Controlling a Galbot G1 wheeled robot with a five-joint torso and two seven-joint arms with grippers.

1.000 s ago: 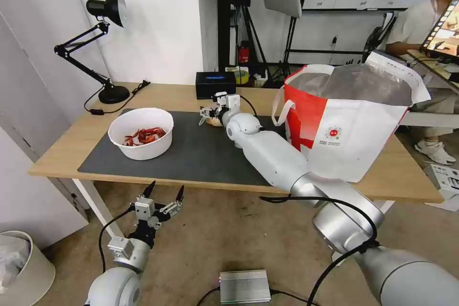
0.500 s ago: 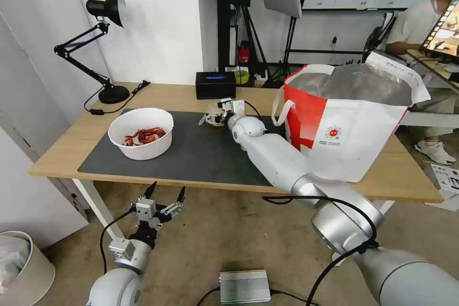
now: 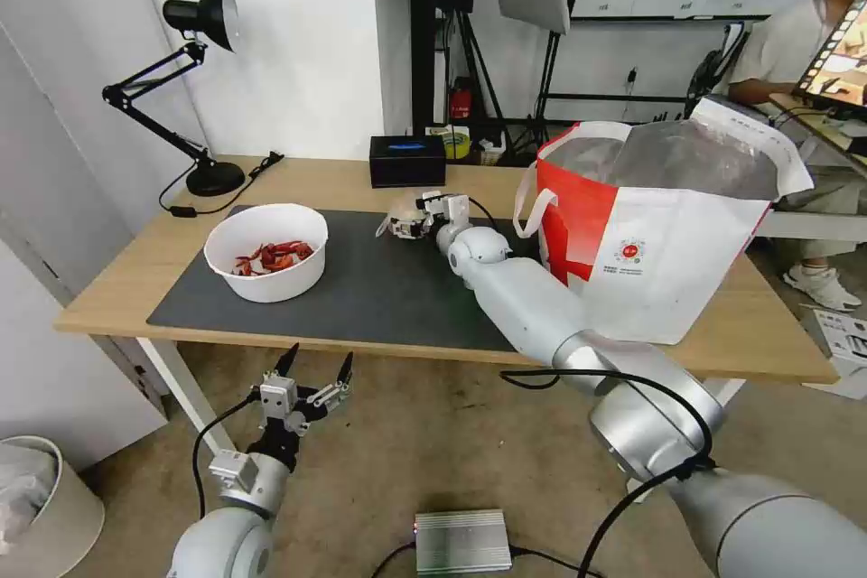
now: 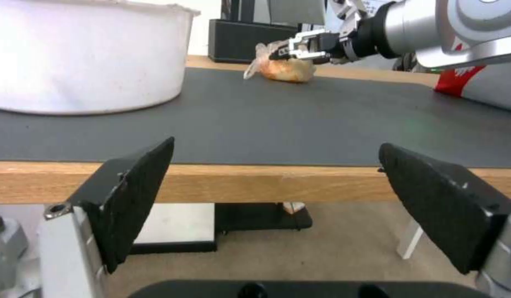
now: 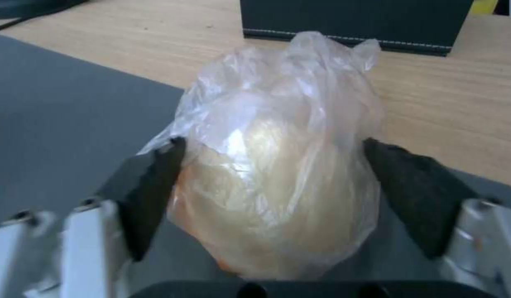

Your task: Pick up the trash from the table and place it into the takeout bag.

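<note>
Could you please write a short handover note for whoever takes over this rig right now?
Right gripper: reached out over the far edge of the mat, jaws around the small clear bag with the beige lump. One pad touches it, the other looks just clear, so not firmly gripped. The bag sits on the mat.
Left gripper: open, parked below the table edge.
Bowl of red shell scraps: on the mat, untouched.
Takeout bag: upright and open at the table's right end.
Left to do: grip, lift and drop the small bag in, then the bowl.
</note>
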